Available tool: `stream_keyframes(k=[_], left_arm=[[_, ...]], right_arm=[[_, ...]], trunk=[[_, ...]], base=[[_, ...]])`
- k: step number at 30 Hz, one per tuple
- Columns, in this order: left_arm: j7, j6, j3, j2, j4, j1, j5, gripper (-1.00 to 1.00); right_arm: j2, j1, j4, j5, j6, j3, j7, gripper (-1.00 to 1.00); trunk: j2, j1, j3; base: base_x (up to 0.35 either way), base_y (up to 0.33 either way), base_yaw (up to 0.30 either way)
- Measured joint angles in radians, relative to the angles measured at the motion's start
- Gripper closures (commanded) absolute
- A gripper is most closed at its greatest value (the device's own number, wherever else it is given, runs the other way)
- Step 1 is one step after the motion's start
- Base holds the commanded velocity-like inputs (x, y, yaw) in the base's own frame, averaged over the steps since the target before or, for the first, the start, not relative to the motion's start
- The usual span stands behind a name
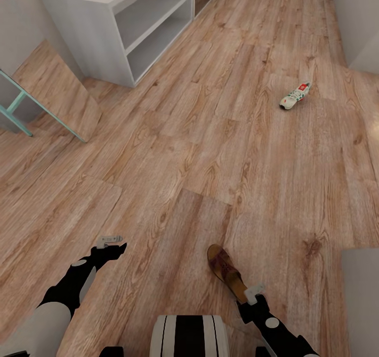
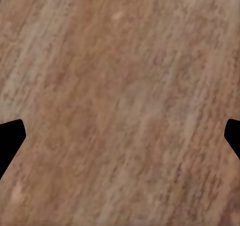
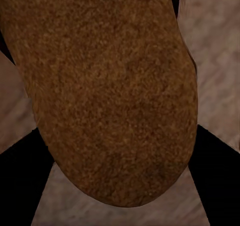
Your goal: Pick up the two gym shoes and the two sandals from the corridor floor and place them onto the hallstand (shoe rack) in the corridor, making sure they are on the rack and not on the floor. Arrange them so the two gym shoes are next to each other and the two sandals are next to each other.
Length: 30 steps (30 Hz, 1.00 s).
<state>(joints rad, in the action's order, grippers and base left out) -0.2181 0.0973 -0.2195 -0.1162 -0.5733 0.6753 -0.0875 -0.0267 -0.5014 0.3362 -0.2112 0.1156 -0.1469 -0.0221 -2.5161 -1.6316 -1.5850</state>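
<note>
Light brown wood-grain corridor floor [image 1: 210, 151] is shown across the head view, bounded by pale walls. Nearest the robot, the left gripper [image 1: 117, 246] is held just above bare planks; in the left wrist view its two dark fingertips [image 2: 11, 138] are seen far apart, so the jaws are spread with nothing between them. To its right, the right gripper [image 1: 251, 300] is seen at the heel end of a brown sandal [image 1: 226, 271], whose toe is pointed away from the robot. In the right wrist view the sandal's tan footbed [image 3: 110, 91] is flanked by both dark fingers [image 3: 22, 181], so it is clamped. Farther off, one gym shoe [image 1: 295, 95] lies on the floor at the right. Farthest, at upper left, a light grey shelf unit [image 1: 118, 25] with two open shelves is set against the wall.
</note>
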Motion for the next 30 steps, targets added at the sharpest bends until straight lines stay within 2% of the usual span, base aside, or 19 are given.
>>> stream_keyframes(k=[24,30], left_arm=[[0.000,0.000,0.001,-0.001,-0.068,-0.007,-0.001,-1.00],[0.000,0.002,0.000,0.000,-0.078,-0.007,0.000,-1.00]], right_arm=[[-0.001,0.000,0.000,-0.001,0.001,0.000,-0.002,1.00],[-0.002,0.000,0.000,-0.001,0.003,0.000,-0.002,1.00]], trunk=[[0.000,0.000,0.000],[0.001,0.003,0.023]], base=[[0.000,0.000,0.000],[0.000,0.000,0.000]])
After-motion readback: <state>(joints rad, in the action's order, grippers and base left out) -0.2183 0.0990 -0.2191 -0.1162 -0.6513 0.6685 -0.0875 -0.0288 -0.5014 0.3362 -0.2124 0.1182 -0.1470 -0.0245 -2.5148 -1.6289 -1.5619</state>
